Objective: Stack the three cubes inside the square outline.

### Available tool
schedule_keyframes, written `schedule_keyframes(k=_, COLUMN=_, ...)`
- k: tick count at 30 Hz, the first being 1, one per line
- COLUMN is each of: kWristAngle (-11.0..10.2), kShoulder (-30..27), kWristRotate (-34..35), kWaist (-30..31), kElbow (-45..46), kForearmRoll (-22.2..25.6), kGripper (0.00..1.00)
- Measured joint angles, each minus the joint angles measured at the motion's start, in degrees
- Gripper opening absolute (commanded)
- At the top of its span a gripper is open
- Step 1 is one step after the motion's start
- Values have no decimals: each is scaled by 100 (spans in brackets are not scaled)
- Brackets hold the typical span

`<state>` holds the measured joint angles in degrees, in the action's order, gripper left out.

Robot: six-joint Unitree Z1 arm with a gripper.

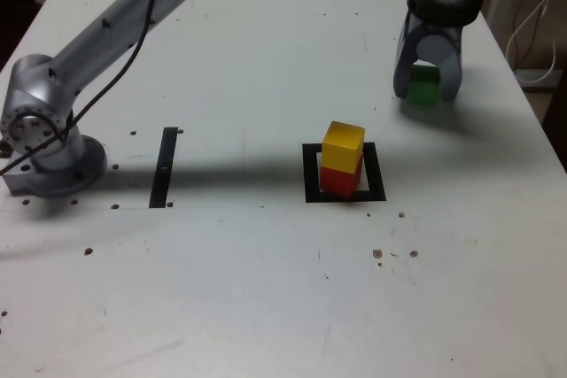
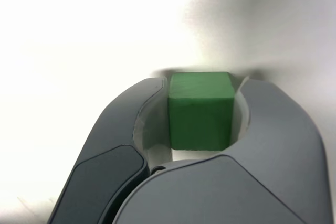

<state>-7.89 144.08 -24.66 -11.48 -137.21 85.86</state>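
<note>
Well, across the white table (image 1: 177,298) the arm (image 1: 142,28) reaches towards the exterior view's right, its claw (image 1: 426,93) closed on the green cube (image 2: 201,121), a finger against either side. The black square outline (image 1: 376,170) lies apart from it, with the red cube (image 1: 339,181) inside (the yellow cube (image 1: 343,146) sits on top, slightly skewed).

Exterior view: camera off the arm, set above the surface (image 1: 204,289) and looking obliquely down across it; far enough back to take in the arm (image 1: 115,46), base to tool (image 1: 428,64). Wrist view: camera on the wrist, close in, looking past the tool's fingers (image 2: 278,129) toward the surface. Shared by both: tool, green cube (image 1: 423,86) (image 2: 201,114), nearby surface.
</note>
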Motion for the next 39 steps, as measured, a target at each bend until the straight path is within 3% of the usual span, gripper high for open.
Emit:
schedule_keyframes(k=8, kWristAngle=83, kShoulder=-267, kWristRotate=-18, kWaist=-7, kElbow=91, kForearmRoll=104, kGripper=11)
schedule_keyframes(k=15, kWristAngle=131, kShoulder=-1125, kWristRotate=-57, kWaist=174, kElbow=243, kForearmRoll=316, kGripper=11)
schedule_keyframes(k=19, kWristAngle=16, kShoulder=-1704, kWristRotate=-67, kWaist=346, kElbow=869, kForearmRoll=328, kGripper=11)
schedule_keyframes(k=24, kWristAngle=98, kShoulder=-2353, kWristRotate=62, kWaist=530, kElbow=1646, kForearmRoll=337, kGripper=11)
schedule_keyframes(k=30, kWristAngle=212, kShoulder=-3123, kWristRotate=670, kWaist=1313, kElbow=2401, kForearmRoll=382, kGripper=11)
schedule_keyframes(k=39, kWristAngle=221, kShoulder=-3215, kWristRotate=1824, kWaist=2309, kElbow=2841, kForearmRoll=432, kGripper=11)
